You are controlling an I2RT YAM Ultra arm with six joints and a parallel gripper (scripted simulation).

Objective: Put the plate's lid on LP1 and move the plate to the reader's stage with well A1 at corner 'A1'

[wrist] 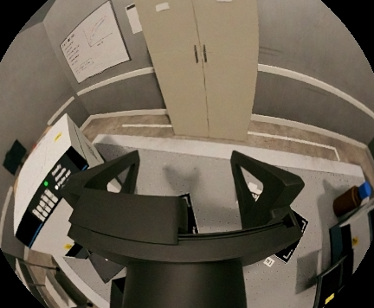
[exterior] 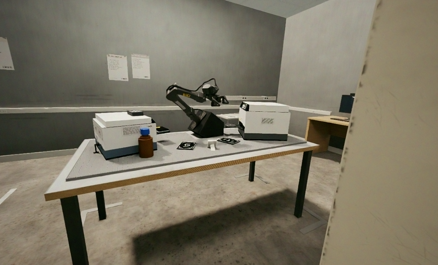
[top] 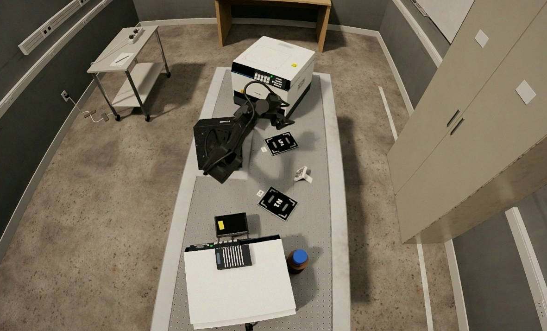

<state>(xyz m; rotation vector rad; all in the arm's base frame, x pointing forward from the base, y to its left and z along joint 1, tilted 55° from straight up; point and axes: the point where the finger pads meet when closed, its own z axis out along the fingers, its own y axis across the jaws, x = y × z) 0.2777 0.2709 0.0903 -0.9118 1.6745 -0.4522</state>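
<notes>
Arm raised over the reader end of the bench, gripper point(top: 282, 116) spread wide and holding nothing.

The lidded plate point(top: 231, 225), dark with a yellow label at one short end, sits on the dispenser's stage near the bench's dispenser end, well apart from the gripper. Deck markers read "LP1" point(top: 281, 143) and "N1" point(top: 278, 203); LP1 lies just beside the reader point(top: 273, 69), N1 toward the middle of the bench. The reader's top carries a small yellow sticker, print too small to read. The brown bottle point(top: 297, 260) with a blue cap stands beside the dispenser point(top: 238, 283), toward the bench's long edge. The top view shows the plate's label; the exterior view shows a barcode-like panel on each instrument's side; the wrist view shows both fingers apart, over the deck, with a whiteboard behind.
</notes>
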